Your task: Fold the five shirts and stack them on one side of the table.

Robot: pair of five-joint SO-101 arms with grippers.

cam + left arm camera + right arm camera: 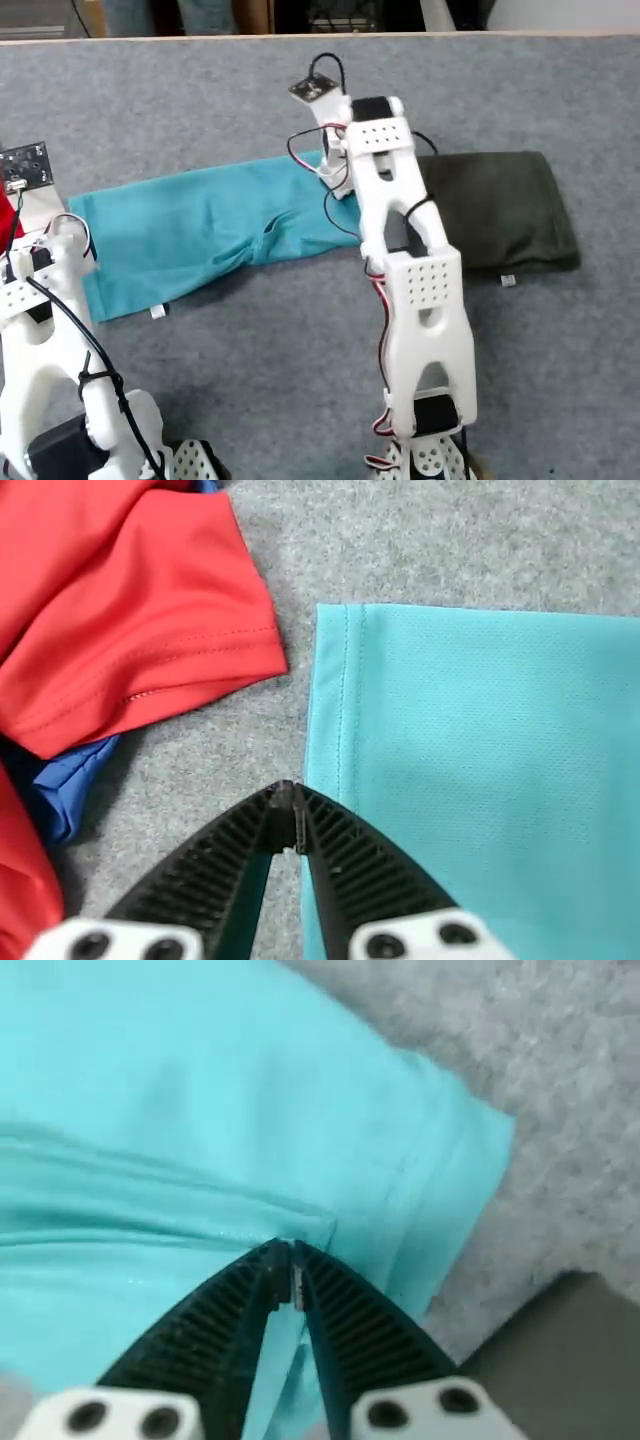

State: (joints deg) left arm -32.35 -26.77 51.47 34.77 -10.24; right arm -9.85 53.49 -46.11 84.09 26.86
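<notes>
A teal shirt (200, 230) lies stretched across the grey table, with a crease near its middle. My left gripper (288, 815) is shut, hovering empty by the hem at the shirt's left end (470, 780); in the high view it sits at that end (68, 235). My right gripper (290, 1272) is shut on a raised fold of the teal shirt (150, 1110) at its right end, below the arm's wrist (335, 180). A dark green shirt (500, 210) lies folded at the right, just beside the teal one.
A red shirt (120, 610) and a blue shirt (70, 780) lie bunched just left of the teal hem, at the table's left edge (5, 220). Bare grey carpet (250, 370) spreads in front of the shirts and behind them.
</notes>
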